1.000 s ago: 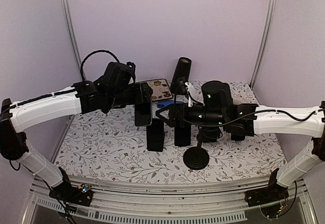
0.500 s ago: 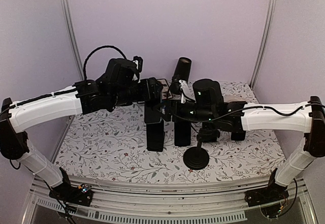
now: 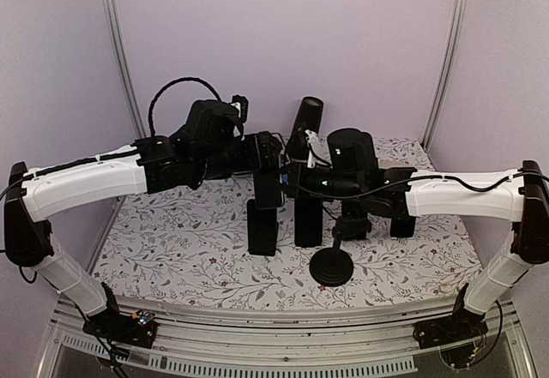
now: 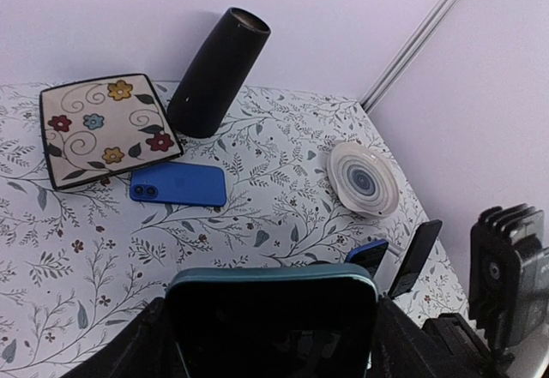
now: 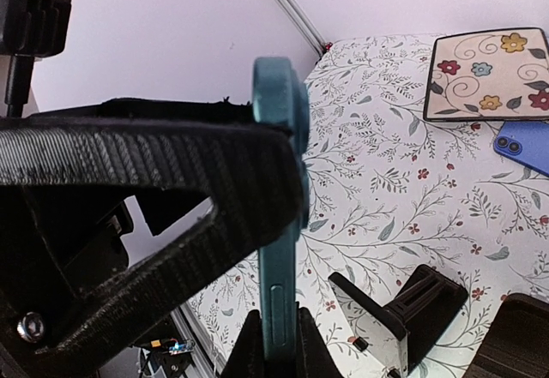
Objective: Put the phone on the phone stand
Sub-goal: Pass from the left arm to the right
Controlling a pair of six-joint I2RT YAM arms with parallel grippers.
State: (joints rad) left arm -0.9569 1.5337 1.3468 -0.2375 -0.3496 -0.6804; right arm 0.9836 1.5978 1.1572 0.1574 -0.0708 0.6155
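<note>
Phone (image 4: 270,309): teal-cased, aloft over the middle of the table (image 3: 171,249); caught between both grippers;
Left gripper (image 4: 273,348): jaws wide, clasping the phone across its width;
Right gripper (image 5: 279,348): jaws narrow, pinching its thin edge

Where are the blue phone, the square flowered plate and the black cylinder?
blue phone (image 4: 180,185), left wrist view, middle of its back.
square flowered plate (image 4: 107,128), left wrist view, its centre.
black cylinder (image 4: 219,74), left wrist view, mid-side.
</note>
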